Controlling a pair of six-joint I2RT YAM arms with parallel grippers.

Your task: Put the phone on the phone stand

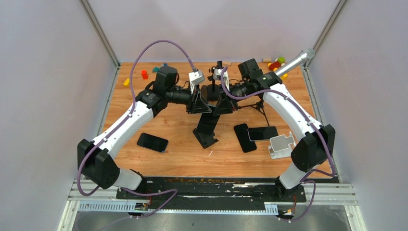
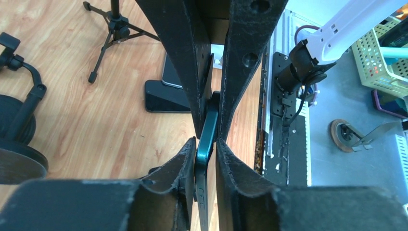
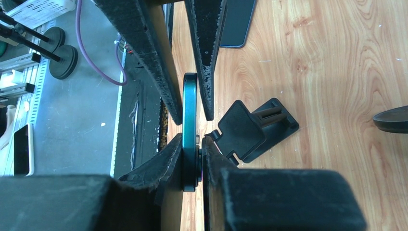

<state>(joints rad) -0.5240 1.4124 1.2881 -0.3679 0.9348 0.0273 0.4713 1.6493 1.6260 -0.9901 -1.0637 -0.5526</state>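
L jaws + R jaws pinch teal phone (image 2: 208,134) edge-on; black screen visible from above, stand (image 3: 240,127) partly behind jaws.

We see the phone (image 2: 206,149) showing a dark teal edge. The left gripper (image 2: 206,142) and right gripper (image 3: 192,138) are matte black, flecked grey along their rims. The table (image 1: 183,156) is warm orange-brown wood with wavy grain. We find the black phone stand (image 3: 255,130) plain, the other stand (image 1: 280,144) white, and the three spare phones (image 1: 152,142) glossy black. The arms (image 1: 127,122) are white with black joints, their cables (image 1: 159,42) purple. We spot a red block (image 1: 144,74) and a yellow block (image 1: 126,82). The walls (image 1: 48,72) are pale lilac-grey.
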